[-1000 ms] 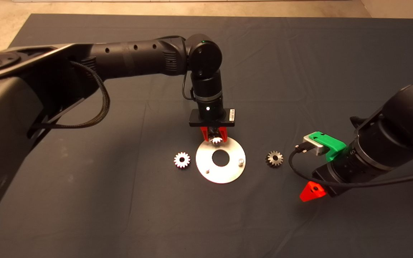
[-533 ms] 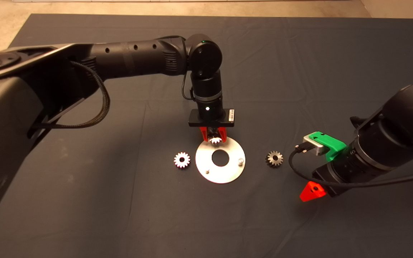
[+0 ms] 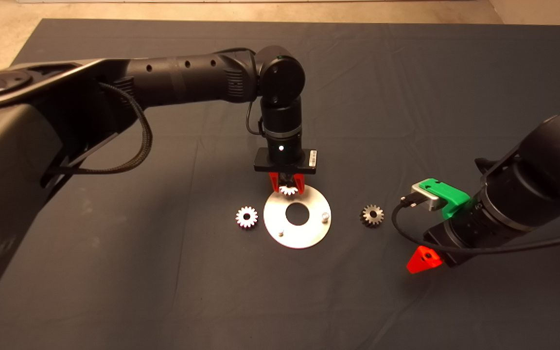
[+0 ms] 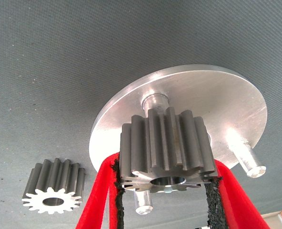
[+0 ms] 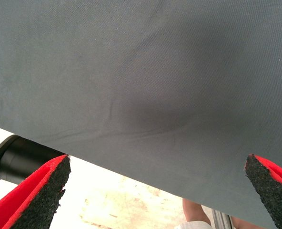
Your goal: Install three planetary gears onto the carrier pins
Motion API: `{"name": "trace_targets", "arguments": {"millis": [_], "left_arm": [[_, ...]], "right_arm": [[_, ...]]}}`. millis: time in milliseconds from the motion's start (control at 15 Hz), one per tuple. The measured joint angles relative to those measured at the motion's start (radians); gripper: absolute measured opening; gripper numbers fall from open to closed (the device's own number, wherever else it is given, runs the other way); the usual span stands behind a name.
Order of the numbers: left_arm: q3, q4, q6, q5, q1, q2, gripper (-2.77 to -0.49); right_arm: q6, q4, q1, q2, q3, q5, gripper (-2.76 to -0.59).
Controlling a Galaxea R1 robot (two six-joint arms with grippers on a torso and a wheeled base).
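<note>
Head view gives me three planetary gears: one (image 3: 288, 190) pinched in my left claw (image 3: 287, 186) above the disc's (image 3: 304, 233) far rim, one (image 3: 246, 217) lying on the mat left of that claw, one (image 3: 372, 215) to its right. Three carrier pins stand bare; the nearest (image 4: 153, 101) sits on the disc's near left side. My right claw (image 5: 155, 191) waits spread over the worktop's dark woven mat (image 3: 114, 272).

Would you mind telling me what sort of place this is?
Probably a robotics lab bench for assembly trials: a dark mat over a table, a silver disc with pins, loose gears, and bare concrete floor beyond.
</note>
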Motion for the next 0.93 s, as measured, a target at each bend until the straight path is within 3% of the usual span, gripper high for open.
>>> {"name": "trace_targets", "arguments": {"millis": [200, 667, 933], "left_arm": [[0.0, 0.004, 0.0, 0.011, -0.001, 0.0, -2.45], [0.0, 0.006, -0.001, 0.01, -0.001, 0.0, -2.45], [0.0, 0.012, -0.001, -0.01, -0.001, -0.002, -2.45]], "right_arm": [[0.0, 0.0, 0.0, 0.0, 0.0, 0.0, -0.62], [0.0, 0.0, 0.0, 0.0, 0.0, 0.0, -0.62], [0.0, 0.0, 0.0, 0.0, 0.0, 0.0, -0.62]]}}
